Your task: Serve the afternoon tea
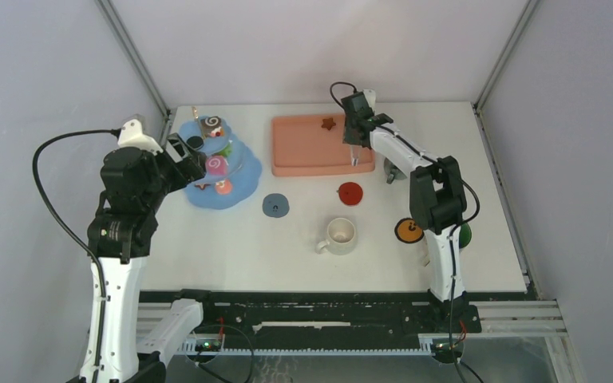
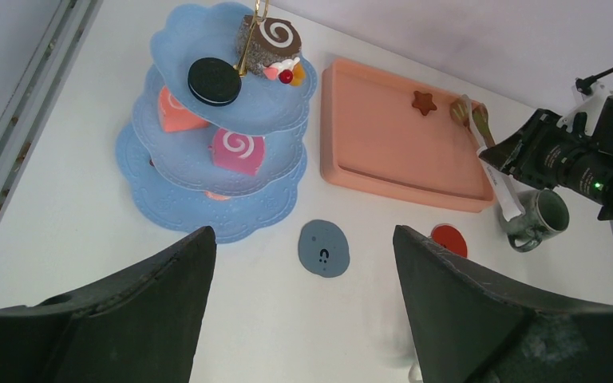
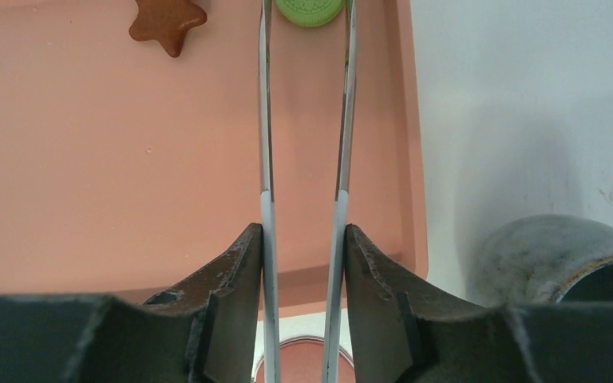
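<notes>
Tray: salmon-pink plastic, smooth, matt. Tongs, over the tray: thin metal, glossy, whiter toward the grip. Right end effector, fingers: dark, matt, rough and chipped along the edges. Grey mug, just beside the tray: mottled finish, dull sheen. Dessert tower, left of the tray: blue plastic, matt, embossed rims. Cream mug, nearer than the tray: smooth, lightly glossy. Surface: white, smooth, matt.
</notes>
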Controlling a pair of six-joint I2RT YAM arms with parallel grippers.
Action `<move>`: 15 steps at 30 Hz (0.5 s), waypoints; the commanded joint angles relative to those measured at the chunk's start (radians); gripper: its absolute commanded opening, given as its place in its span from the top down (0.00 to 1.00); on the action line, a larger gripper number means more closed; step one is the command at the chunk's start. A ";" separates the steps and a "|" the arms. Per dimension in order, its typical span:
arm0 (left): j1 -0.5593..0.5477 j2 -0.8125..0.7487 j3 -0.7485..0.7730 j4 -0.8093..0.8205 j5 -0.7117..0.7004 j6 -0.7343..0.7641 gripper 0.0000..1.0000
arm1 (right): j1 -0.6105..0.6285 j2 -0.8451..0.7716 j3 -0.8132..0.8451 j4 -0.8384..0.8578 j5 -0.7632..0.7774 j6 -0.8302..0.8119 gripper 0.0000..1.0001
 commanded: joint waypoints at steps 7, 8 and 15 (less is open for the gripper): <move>0.010 -0.031 -0.003 0.037 -0.006 -0.001 0.14 | 0.005 -0.199 -0.135 0.129 -0.068 -0.002 0.67; 0.011 -0.033 -0.004 0.037 -0.004 -0.001 0.14 | 0.008 -0.217 -0.153 0.131 -0.071 -0.001 0.67; 0.010 -0.058 -0.007 0.026 -0.006 0.002 0.14 | 0.050 -0.319 -0.265 0.139 -0.088 -0.004 0.67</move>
